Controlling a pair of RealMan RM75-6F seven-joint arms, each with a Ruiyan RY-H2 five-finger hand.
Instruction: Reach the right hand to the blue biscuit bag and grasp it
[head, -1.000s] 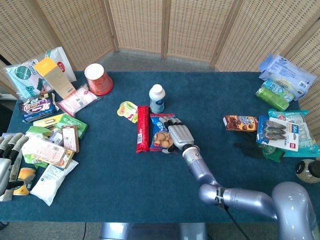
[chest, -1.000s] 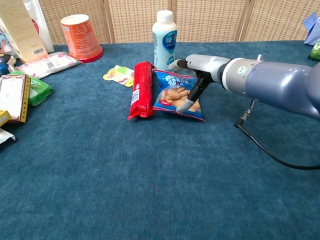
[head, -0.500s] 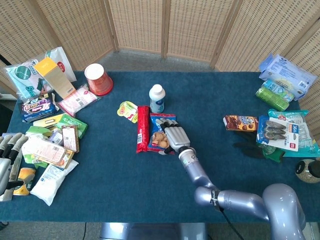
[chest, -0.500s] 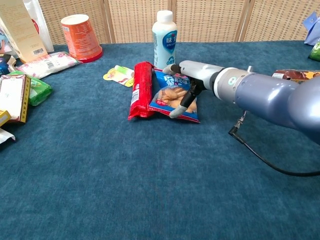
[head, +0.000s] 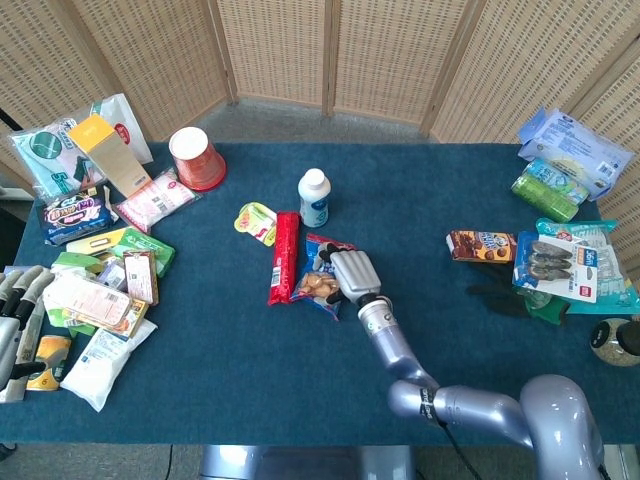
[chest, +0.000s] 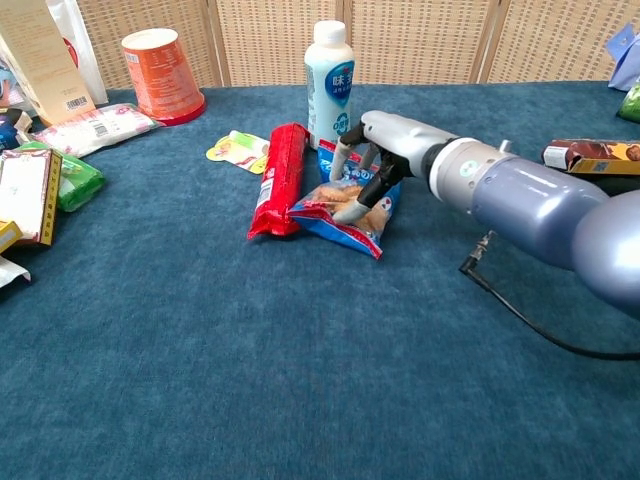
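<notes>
The blue biscuit bag (head: 312, 287) (chest: 345, 215) lies mid-table, crumpled, with its near edge raised off the cloth. My right hand (head: 352, 272) (chest: 385, 150) sits on top of it, fingers curled down into the bag and squeezing it. My fingertips (chest: 348, 210) dig into the biscuit picture; the right side of the bag is hidden under my palm. At the far left table edge, my left hand (head: 15, 318) rests with fingers straight and nothing in it.
A long red packet (head: 280, 257) (chest: 272, 180) touches the bag's left side. A white bottle (head: 314, 196) (chest: 330, 80) stands just behind. A red cup (head: 197, 157), snack piles at left, and a chocolate biscuit pack (head: 482, 245) with more bags at right.
My right hand's fingers have curled in on the blue bag, bunching it and tilting its near edge up. The bag turned and the red packet was nudged slightly left.
</notes>
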